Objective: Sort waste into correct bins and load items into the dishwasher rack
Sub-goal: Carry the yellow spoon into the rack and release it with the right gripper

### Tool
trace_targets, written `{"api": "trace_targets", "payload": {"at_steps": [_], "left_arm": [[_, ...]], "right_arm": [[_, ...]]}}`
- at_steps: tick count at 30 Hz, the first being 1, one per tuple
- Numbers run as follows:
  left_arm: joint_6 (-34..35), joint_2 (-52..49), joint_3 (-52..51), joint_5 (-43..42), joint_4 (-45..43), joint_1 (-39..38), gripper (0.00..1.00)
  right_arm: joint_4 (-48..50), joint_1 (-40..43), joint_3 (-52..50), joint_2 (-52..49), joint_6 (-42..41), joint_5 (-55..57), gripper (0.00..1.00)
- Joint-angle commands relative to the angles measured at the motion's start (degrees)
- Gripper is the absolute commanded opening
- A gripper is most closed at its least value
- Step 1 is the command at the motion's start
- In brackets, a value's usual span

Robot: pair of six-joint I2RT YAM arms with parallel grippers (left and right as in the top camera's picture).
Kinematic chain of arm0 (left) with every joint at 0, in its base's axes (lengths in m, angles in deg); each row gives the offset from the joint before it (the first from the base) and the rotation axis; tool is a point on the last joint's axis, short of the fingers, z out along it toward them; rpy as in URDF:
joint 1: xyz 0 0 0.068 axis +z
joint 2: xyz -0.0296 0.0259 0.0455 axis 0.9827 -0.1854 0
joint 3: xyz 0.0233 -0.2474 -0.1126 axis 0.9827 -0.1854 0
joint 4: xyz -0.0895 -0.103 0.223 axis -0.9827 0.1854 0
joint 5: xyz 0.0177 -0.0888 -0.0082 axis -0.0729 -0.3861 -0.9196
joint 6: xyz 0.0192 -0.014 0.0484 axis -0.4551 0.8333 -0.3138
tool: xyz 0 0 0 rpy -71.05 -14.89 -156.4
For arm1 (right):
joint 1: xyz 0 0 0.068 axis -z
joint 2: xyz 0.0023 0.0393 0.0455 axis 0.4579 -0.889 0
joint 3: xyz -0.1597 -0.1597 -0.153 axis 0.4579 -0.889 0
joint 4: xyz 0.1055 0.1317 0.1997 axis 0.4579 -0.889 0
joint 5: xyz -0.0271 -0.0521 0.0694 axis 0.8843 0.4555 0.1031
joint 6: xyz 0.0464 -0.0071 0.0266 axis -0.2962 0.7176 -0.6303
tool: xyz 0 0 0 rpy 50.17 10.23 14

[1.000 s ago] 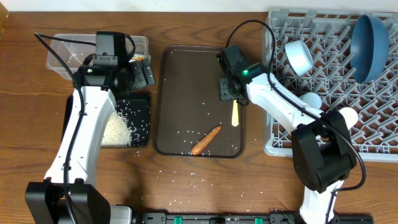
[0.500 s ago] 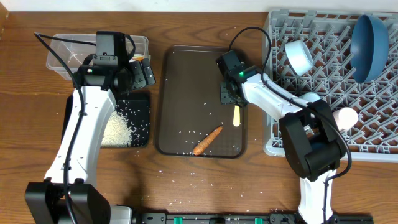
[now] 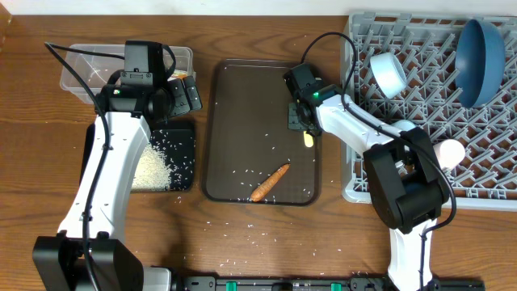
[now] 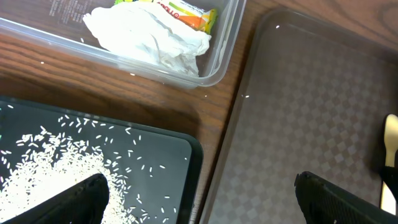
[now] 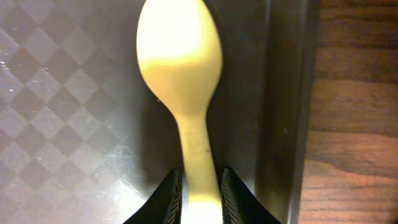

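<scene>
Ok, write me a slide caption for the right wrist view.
Right gripper closed on the handle of the yellow spoon, which lies on the brown tray beside its rim.

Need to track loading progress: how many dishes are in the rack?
3: white-and-blue bowl upper left, dark blue bowl upper right, pink cup near the front; the right arm may hide more.

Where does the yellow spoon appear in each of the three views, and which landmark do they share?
Overhead: yellow spoon at the brown tray's right edge.
Left wrist: pale strip at the right border.
Right wrist: fills the centre, bowl upward.
Shared landmark: the brown tray, under it in all three.
</scene>
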Motion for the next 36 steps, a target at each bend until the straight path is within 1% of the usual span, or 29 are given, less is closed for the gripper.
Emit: {"api": "trace_targets", "payload": {"at_steps": [1, 7, 10, 18, 31, 36], "left_arm": [[-0.07, 1.16, -0.22, 0.50, 0.13, 0.09, 0.98], [-0.07, 1.16, -0.22, 0.50, 0.13, 0.09, 0.97], [-0.07, 1.16, -0.22, 0.50, 0.13, 0.09, 0.98], [-0.07, 1.16, -0.22, 0.50, 0.13, 0.09, 0.97], [-0.07, 1.16, -0.22, 0.50, 0.13, 0.09, 0.97], [-0.07, 1.16, -0.22, 0.50, 0.13, 0.09, 0.98]], "right_arm": [[0.39, 0.42, -0.44, -2.60, 1.33, -3.78, 0.17], [-0.63, 0.44, -0.39, -2.51, 2.78, -7.19, 0.16], [-2.32, 0.44, -0.28, -2.51, 2.80, -8.90, 0.14], [-7.02, 0.61, 2.36, -2.14, 6.19, -10.82, 0.01], [-18.21, 0.96, 11.67, 1.40, 8.94, -10.73, 0.01], [-22.56, 2.73, 15.91, 4.13, 11.43, -10.34, 0.01]]}}
